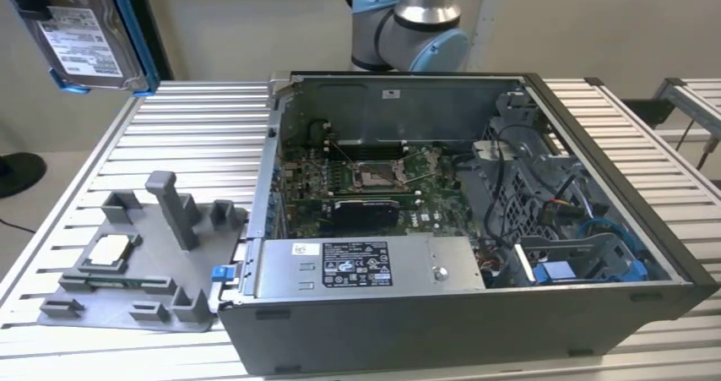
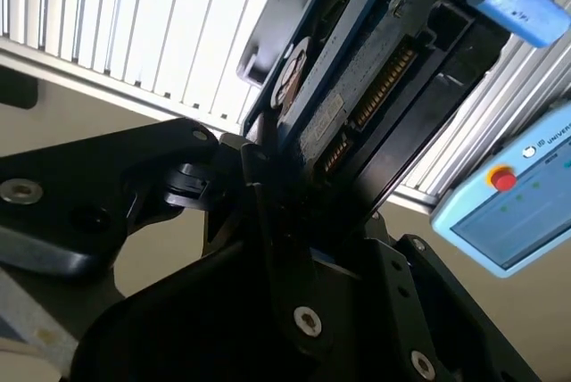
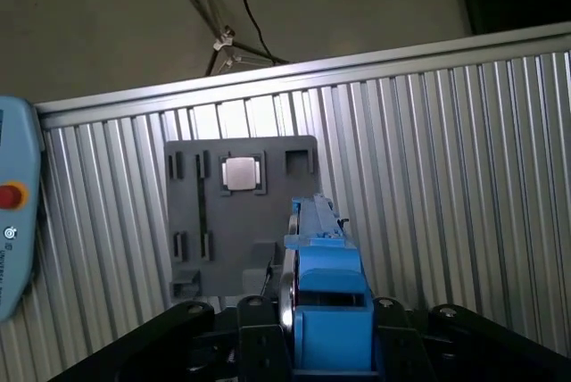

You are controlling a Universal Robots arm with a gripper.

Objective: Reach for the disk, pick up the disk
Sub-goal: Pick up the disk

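Exterior view, upper left: the flat silver-grey, blue-framed metal disk (image 1: pixel 90 35) hangs high. Our black pincer (image 3: pixel 328 319) squeezes it tight. We think it's picked up; moving needs a firm hold.

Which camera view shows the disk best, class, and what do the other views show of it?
The exterior view: the disk, high at that view's left, shows its labelled face and blue frame. The second wrist view shows its connector edge close up; the first wrist view shows it edge-on, mostly blue frame.

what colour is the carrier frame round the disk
Blue. The frame edging the disk shows best in the exterior view.
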